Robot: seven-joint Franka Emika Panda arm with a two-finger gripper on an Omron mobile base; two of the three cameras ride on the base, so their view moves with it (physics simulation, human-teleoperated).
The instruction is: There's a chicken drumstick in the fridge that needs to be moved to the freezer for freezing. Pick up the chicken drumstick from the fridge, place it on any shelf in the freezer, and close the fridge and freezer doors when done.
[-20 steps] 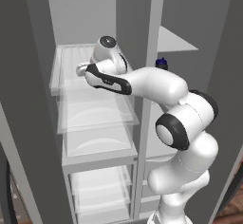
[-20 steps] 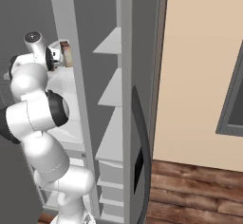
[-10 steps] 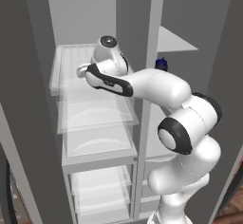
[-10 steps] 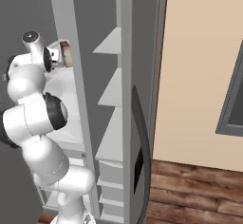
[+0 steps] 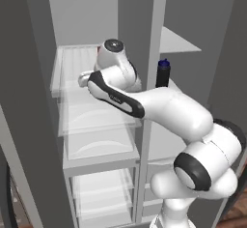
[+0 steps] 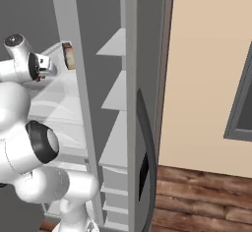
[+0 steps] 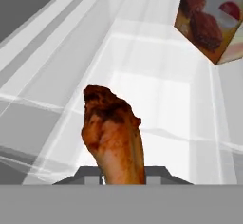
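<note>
Chicken drumstick stood at the bottom centre of the hand view, its thin end down between the gripper's finger tips, which were clamped on it, and its thick browned end pointing out over a clear shelf. A reddish-brown box printed with cakes sat farther back on that shelf, well apart from the meat, toward the upper right of that view.

From the left base camera, the white arm reached into the upper part of the fridge, the wider grey compartment with see-through shelves, its hand over the top clear shelf. A dark bottle with a blue cap stood on a pale shelf board side of the narrower freezer, just right of the grey divider.

From the right base camera, the box showed at the edge of the divider, beside the robot's hand. The freezer door, with its long dark handle and small black panel, stood open in the foreground.
</note>
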